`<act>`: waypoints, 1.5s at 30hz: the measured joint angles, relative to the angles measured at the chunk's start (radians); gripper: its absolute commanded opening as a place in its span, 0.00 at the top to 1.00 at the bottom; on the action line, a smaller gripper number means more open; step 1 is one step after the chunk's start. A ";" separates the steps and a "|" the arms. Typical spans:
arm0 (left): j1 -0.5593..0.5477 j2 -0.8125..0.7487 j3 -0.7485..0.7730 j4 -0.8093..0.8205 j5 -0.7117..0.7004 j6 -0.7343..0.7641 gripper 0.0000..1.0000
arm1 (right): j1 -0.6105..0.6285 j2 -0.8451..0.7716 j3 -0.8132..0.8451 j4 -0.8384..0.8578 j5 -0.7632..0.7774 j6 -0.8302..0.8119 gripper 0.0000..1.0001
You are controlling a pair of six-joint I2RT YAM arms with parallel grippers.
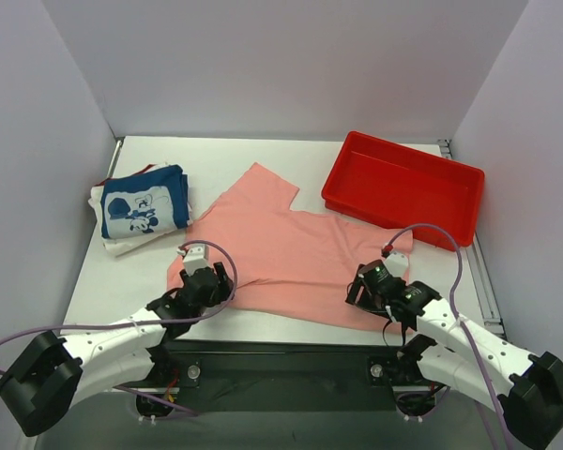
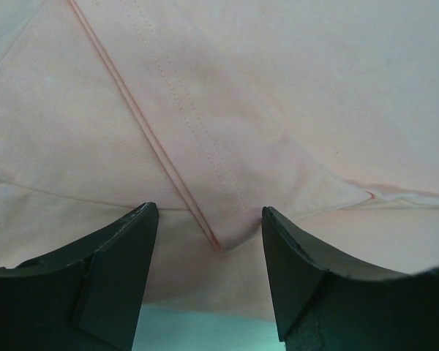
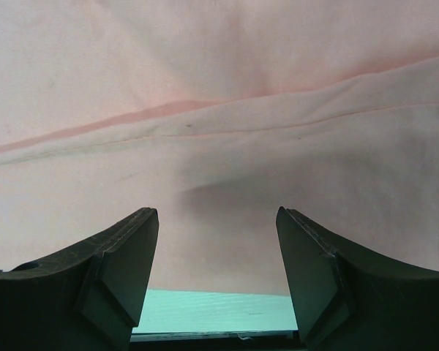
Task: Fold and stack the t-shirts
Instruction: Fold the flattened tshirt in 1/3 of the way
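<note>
**Both claws open at the pink shirt's near side edge**

The pink shirt (image 1: 291, 253) lies spread flat on the table (image 1: 122, 281), just left of the tray (image 1: 394, 216), and one corner of the hem reaches almost to the tray's front wall. The folded stack, with the navy shirt (image 1: 143, 208) on top of a white one (image 1: 122, 246), sits well to the left of the tray, past the pink shirt.

My left claw (image 2: 208, 219) is wide open and holds nothing. Its fingers straddle the end of a folded-in sleeve at the side edge, on the side far from the tray. My right claw (image 3: 217, 219) is just as wide open and also holds nothing. It hangs over the same edge on the tray side, with bare table showing below the cloth edge.

The risks I see:
- If I close too shallow, I may pinch only the top layer, and the back layer would stay on the table.
- The left claw is over doubled cloth, so the two grips may not match and the fold could skew.
- If I lift toward the tray, the hem could snag on its wall.
- The shirt lies askew, so any crease I make may run crooked.
</note>
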 measured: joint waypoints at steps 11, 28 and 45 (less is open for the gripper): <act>-0.036 0.082 0.038 0.003 -0.012 0.020 0.49 | 0.000 0.005 0.005 -0.008 0.018 -0.024 0.33; -0.055 0.189 0.103 0.010 -0.026 0.037 0.91 | 0.000 0.010 0.027 -0.018 0.019 -0.031 0.33; -0.062 0.179 0.176 -0.103 -0.034 0.053 0.82 | 0.000 0.048 0.050 -0.020 0.019 -0.050 0.33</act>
